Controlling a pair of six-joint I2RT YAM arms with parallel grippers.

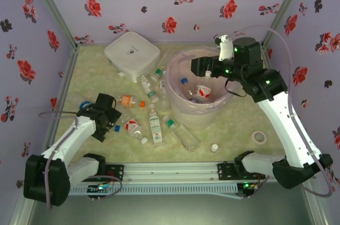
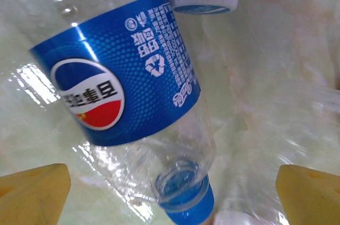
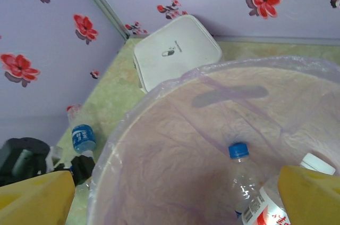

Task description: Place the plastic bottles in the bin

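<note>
- The left gripper (image 2: 172, 196) is spread wide, with its yellow fingers (image 2: 34, 196) set on either side of a blue-labelled bottle (image 2: 127, 102). Nothing is pinched.
- That bottle is laid flat on the table (image 2: 276, 76). Its long axis is slanted across the left wrist view, and its blue cap (image 2: 187, 203) is pointed toward the gripper.
- The right gripper (image 3: 174, 197) is held open and empty over the bin (image 3: 159, 145).
- A blue-capped bottle (image 3: 239, 177) is seen inside the bin, neck up.
- Other bottles (image 1: 155, 129) are scattered on the table beside the bin.

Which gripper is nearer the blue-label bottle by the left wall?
Left. The left gripper hangs open over the blue-label bottle, a finger on each side of its capped end. The right gripper is across the table, open above the bin.
</note>
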